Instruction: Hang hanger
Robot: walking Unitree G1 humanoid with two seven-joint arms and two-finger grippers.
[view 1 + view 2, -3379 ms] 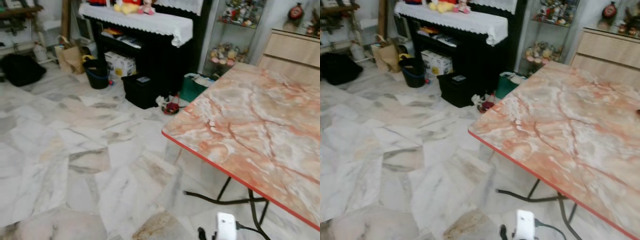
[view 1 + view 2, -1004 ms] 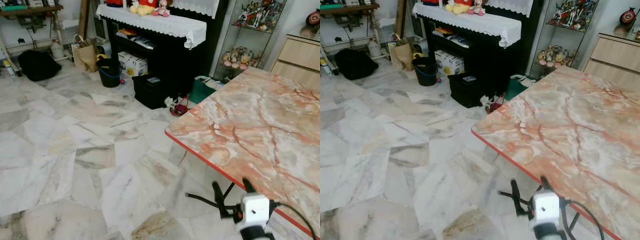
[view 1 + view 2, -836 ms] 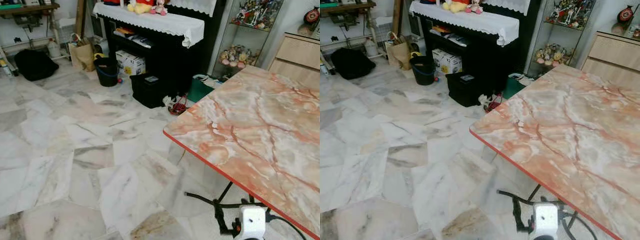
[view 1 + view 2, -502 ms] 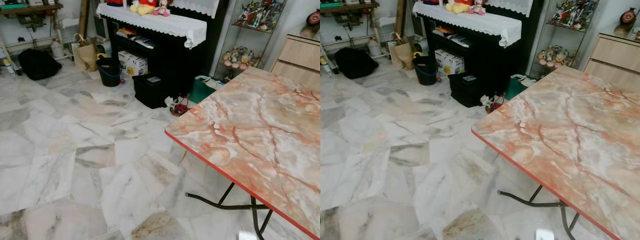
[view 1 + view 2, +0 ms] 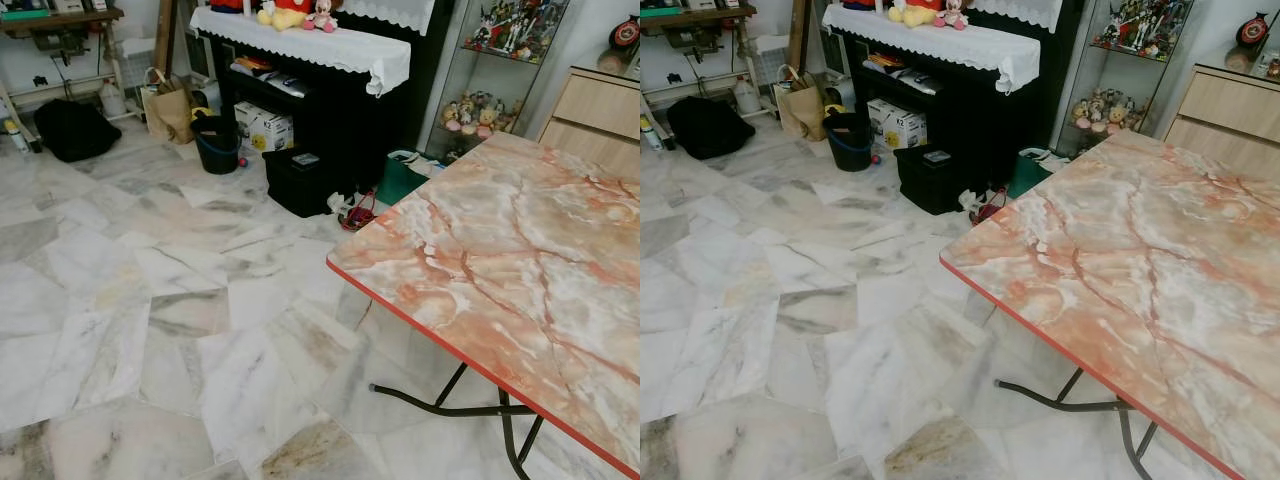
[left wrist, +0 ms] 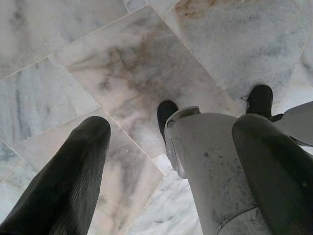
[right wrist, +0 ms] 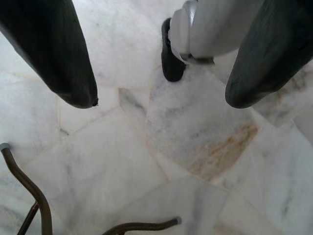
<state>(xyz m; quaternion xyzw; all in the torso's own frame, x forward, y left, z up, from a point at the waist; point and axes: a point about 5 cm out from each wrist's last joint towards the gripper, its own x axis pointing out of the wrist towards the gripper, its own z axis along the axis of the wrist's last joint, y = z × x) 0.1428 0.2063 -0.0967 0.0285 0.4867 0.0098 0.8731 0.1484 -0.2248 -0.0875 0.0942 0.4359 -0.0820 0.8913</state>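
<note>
Far left by the wall, a black soft bag [image 5: 72, 128] lies on the pale grey-veined marble tile floor [image 5: 150, 300]. Next come a brown paper carrier bag [image 5: 170, 112] and a black round bucket w/ blue rim [image 5: 218, 143]. Behind those is a black upright cabinet [image 5: 330, 110] under a white lace cloth [image 5: 300, 45], w/ soft toys [image 5: 290, 14] on top and a white cardboard box [image 5: 265, 127] in its lower shelf. A black plastic crate [image 5: 300, 182] sits on the floor in front, and a green bag [image 5: 403, 178] just beside it. Further right is a glass display case of figurines [image 5: 490, 60], then a light wood drawer unit [image 5: 595, 110]. Foreground right is a pink-orange marble-pattern table w/ red edge [image 5: 500, 280] on thin dark metal legs [image 5: 450, 405].

Left gripper [image 6: 171, 132] hangs pointing at the floor, fingers [image 6: 73, 181] spread wide, nothing btwn them. The robot's silver leg [image 6: 210, 171] and black foot [image 6: 167, 115] show below it. Right gripper [image 7: 161, 98] also hangs over the tiles, fingers [image 7: 54, 49] spread apart and holding nothing, w/ the curved table leg ends near.

Where the hanger is: can't tell.
</note>
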